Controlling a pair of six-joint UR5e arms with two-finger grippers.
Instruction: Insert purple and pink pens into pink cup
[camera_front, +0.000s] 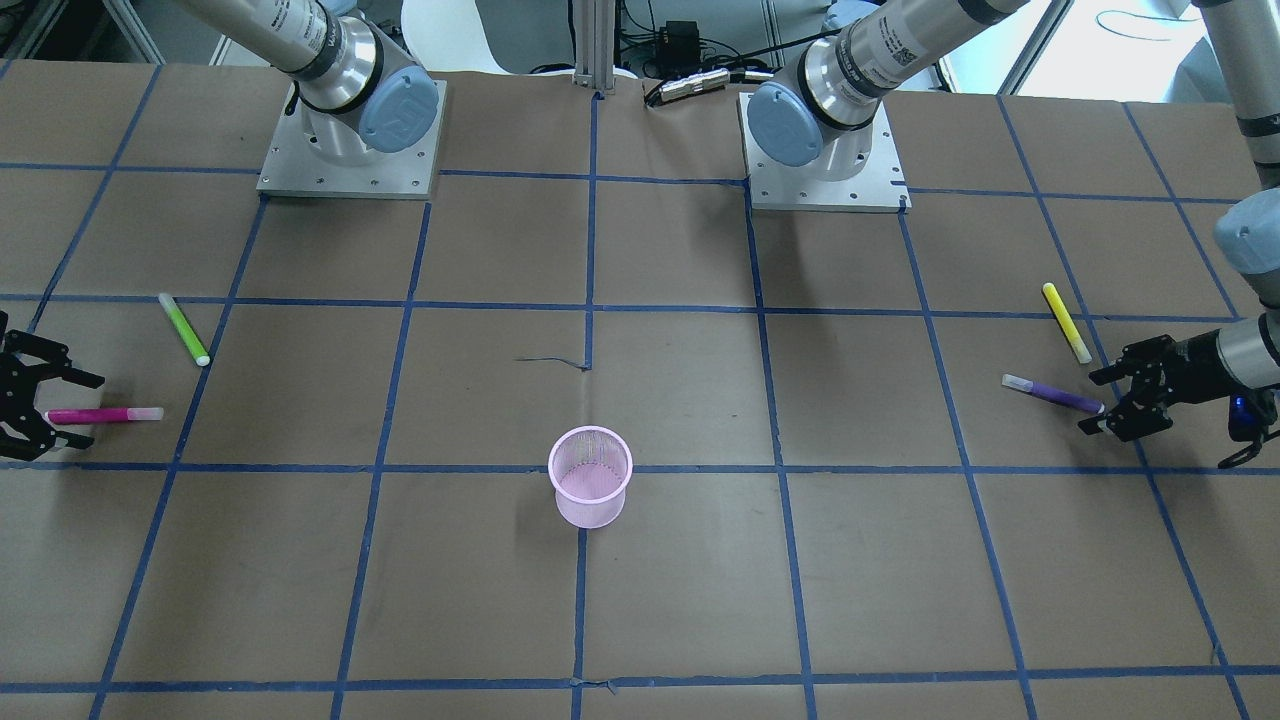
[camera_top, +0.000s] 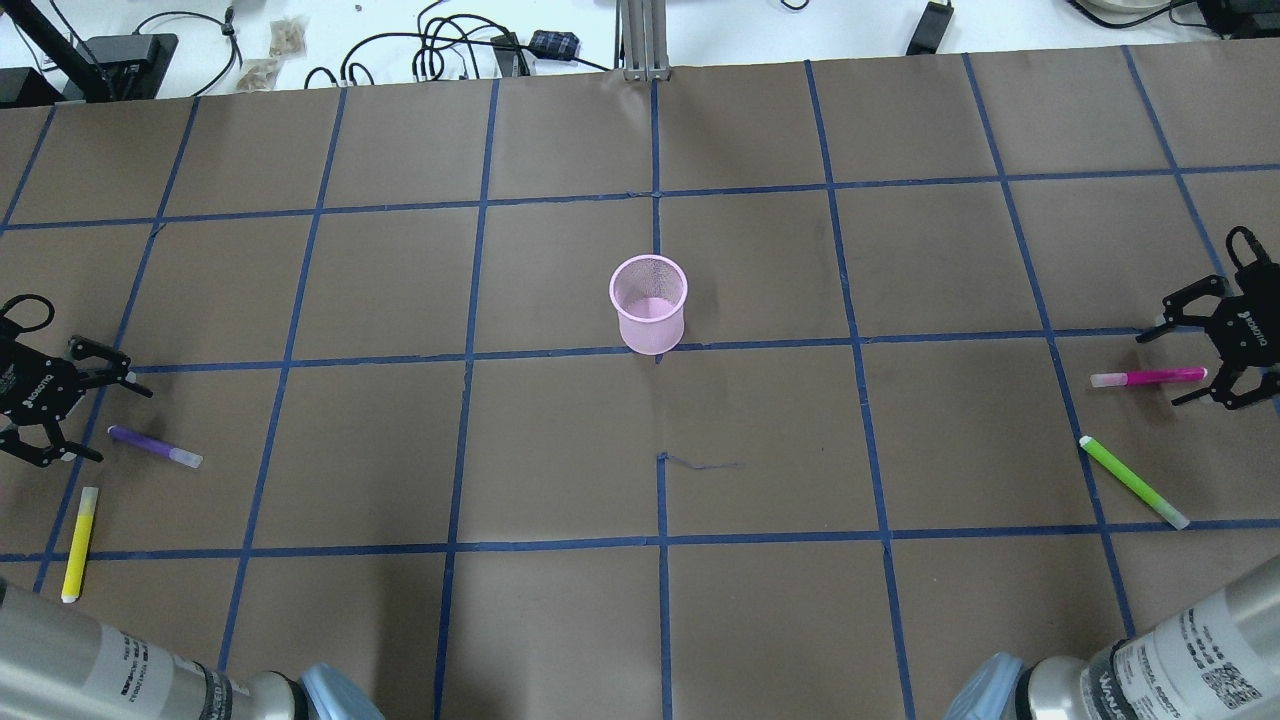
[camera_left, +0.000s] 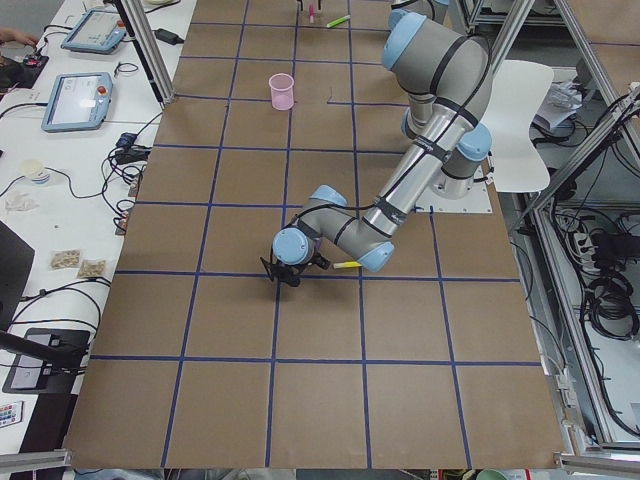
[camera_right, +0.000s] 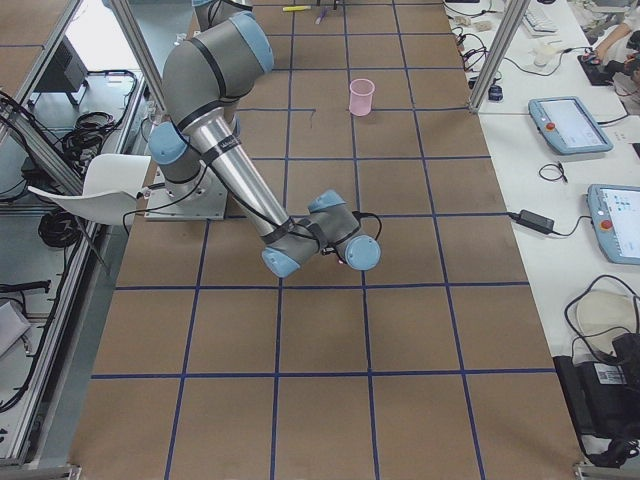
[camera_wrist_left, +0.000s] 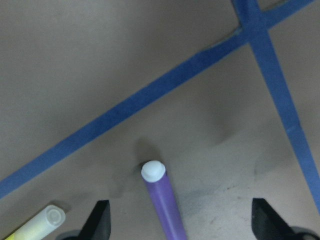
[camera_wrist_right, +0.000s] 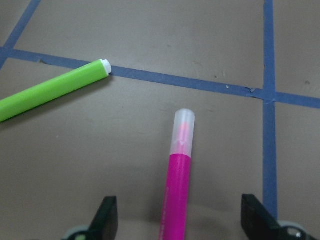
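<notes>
Counting pens: four, one purple pen (camera_top: 155, 446), one pink pen (camera_top: 1148, 378), one green pen (camera_top: 1133, 481) and one yellow pen (camera_top: 79, 543), all lying flat on the table (camera_top: 560, 450).
Cup: one pink mesh cup (camera_top: 650, 325), upright near the middle of the table, mouth up.
Purple pen: well apart from the cup, far out on the robot's left of it and somewhat nearer the robot's base than the cup is.
Pink pen: well apart from the cup, far out on the robot's right of it, its clear cap pointing back toward the cup.
Green pen: on the same side of the cup as the pink pen, lying aslant, nearer the robot's base.
Yellow pen: on the purple pen's side of the cup, farther from the cup than the purple pen.
Grippers: two.
Left gripper (camera_top: 122, 425): fingers spread wide, gripping nothing — the purple pen's far end from the cup lies in the gap, and no finger appears to touch it.
Right gripper (camera_top: 1160, 370): fingers spread wide, gripping nothing — the pink pen's body end lies between them, clear of both fingers in the wrist view.
</notes>
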